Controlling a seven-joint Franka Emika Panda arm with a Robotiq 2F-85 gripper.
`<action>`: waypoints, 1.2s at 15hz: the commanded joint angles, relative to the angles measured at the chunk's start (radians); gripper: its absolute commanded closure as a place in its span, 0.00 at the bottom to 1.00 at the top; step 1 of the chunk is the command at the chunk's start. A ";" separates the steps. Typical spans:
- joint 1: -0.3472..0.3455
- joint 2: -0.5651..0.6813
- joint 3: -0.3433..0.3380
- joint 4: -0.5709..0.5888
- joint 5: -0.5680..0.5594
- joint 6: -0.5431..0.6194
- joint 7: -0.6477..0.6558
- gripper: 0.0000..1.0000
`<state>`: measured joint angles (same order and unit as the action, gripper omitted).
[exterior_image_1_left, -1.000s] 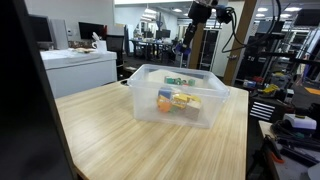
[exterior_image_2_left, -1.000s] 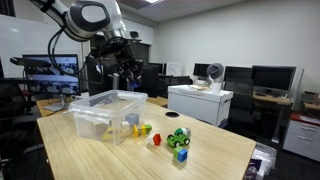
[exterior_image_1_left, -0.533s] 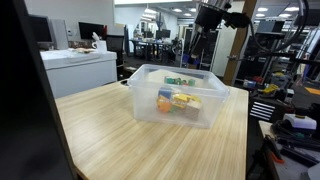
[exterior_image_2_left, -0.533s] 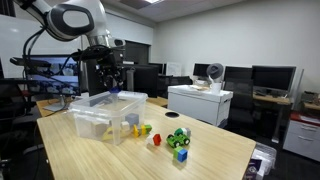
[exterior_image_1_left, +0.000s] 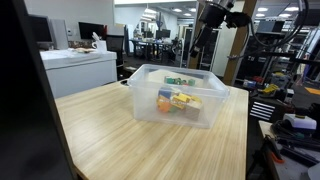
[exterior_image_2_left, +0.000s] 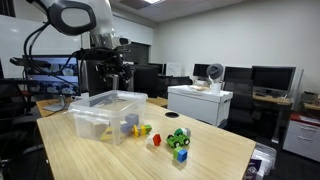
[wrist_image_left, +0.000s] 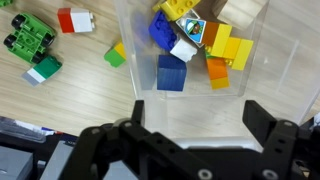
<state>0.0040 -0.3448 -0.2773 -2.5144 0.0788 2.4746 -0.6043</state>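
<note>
Blocks in clear bin beneath spread fingers, one printed tile illegible

Wrist view: your claw hangs at 6 o'clock, above the bin, which stands on the bench. The heap of blocks lies inside the bin, toward 12 o'clock. Outside its wall, at 10 o'clock, the toy car and the loose blocks lie on the bench. In an exterior view, you find the car at 3 o'clock of the bin.
</note>
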 joint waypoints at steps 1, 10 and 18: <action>-0.014 0.005 -0.028 0.031 0.042 0.009 -0.030 0.00; -0.168 0.166 -0.176 0.086 0.041 0.126 0.012 0.00; -0.220 0.339 -0.136 0.133 0.129 0.071 0.100 0.00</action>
<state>-0.1932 -0.0757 -0.4499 -2.4275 0.1591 2.5764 -0.5356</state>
